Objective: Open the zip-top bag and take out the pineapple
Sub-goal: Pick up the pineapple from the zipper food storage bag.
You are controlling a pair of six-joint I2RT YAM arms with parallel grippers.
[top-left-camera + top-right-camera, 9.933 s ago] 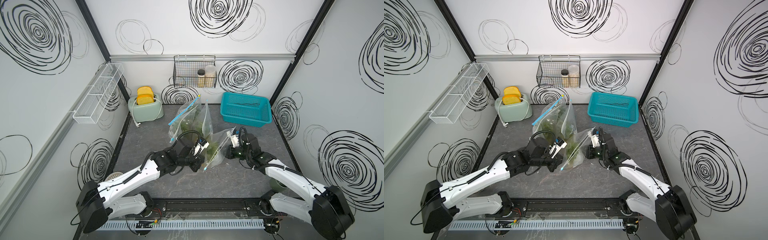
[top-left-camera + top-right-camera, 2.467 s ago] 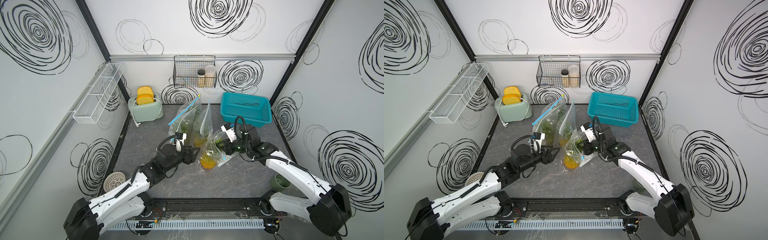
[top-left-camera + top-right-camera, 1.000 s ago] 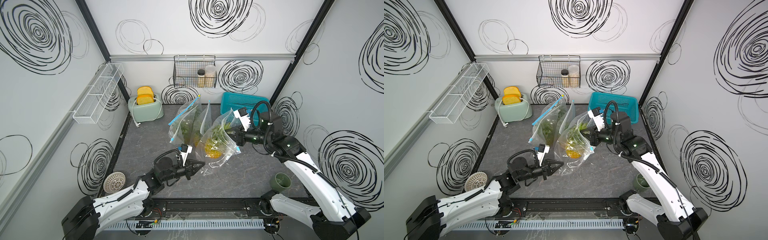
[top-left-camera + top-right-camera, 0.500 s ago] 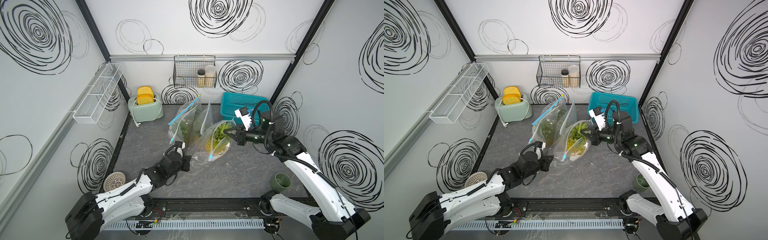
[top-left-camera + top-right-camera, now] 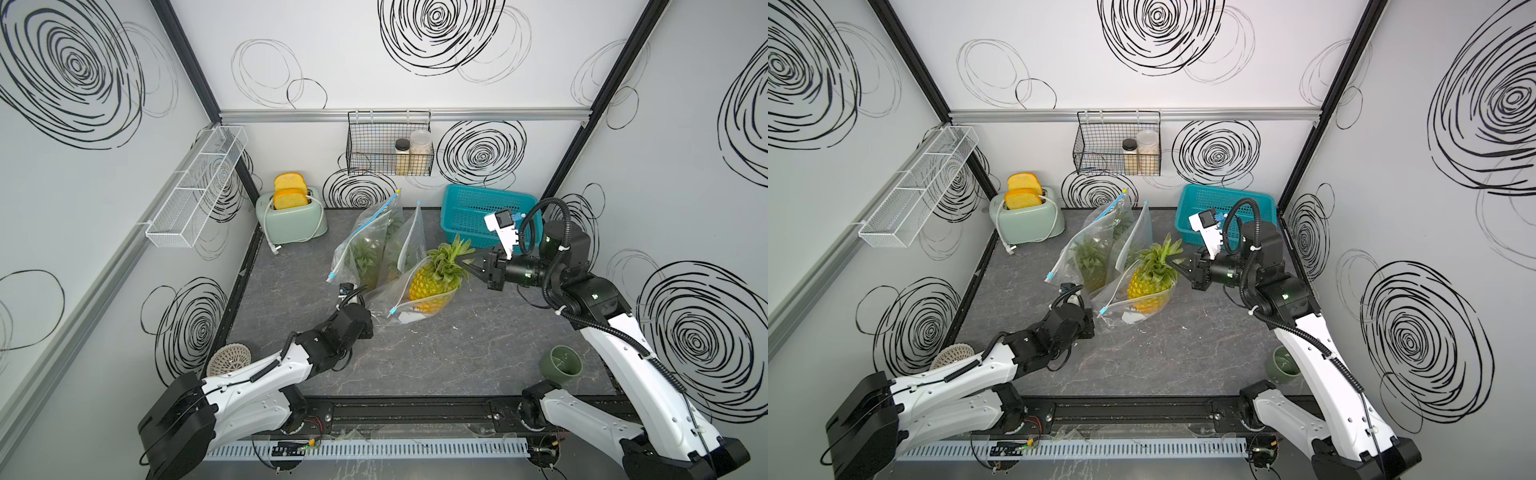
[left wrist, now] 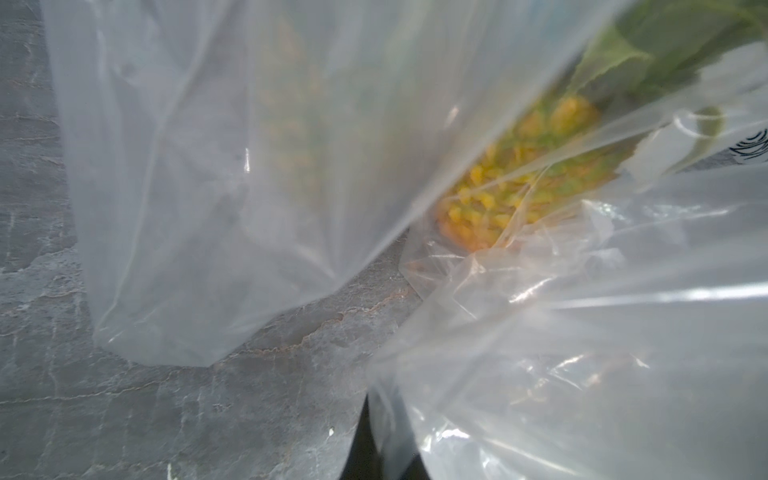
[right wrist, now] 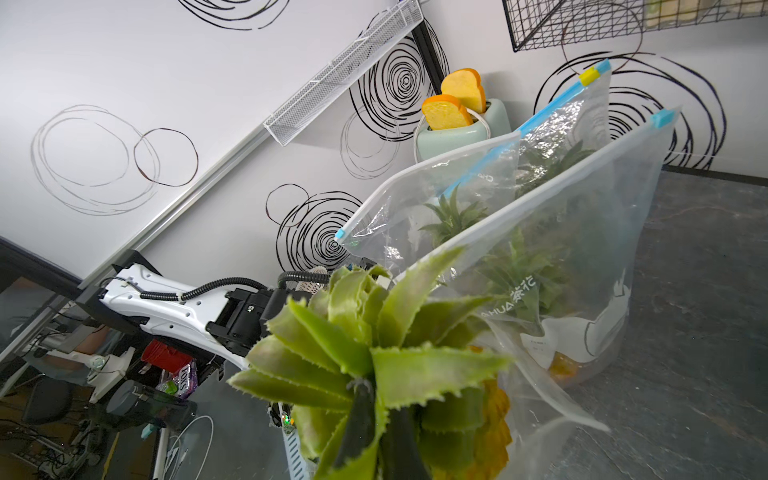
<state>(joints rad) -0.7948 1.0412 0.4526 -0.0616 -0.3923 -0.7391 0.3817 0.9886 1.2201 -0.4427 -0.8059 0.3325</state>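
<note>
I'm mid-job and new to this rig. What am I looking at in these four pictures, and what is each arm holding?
Two white robot arms with pincer grippers work over a grey table. The two wide pictures look down from two overhead cameras; the two close ones come from a camera on each wrist. The right gripper is shut on the leafy crown of the pineapple, whose base sits in the open zip-top bag. The left gripper, shut, appears to pinch that bag's edge. Behind stand two more bagged pineapples; a toaster, teal basket and green cup sit around.
</note>
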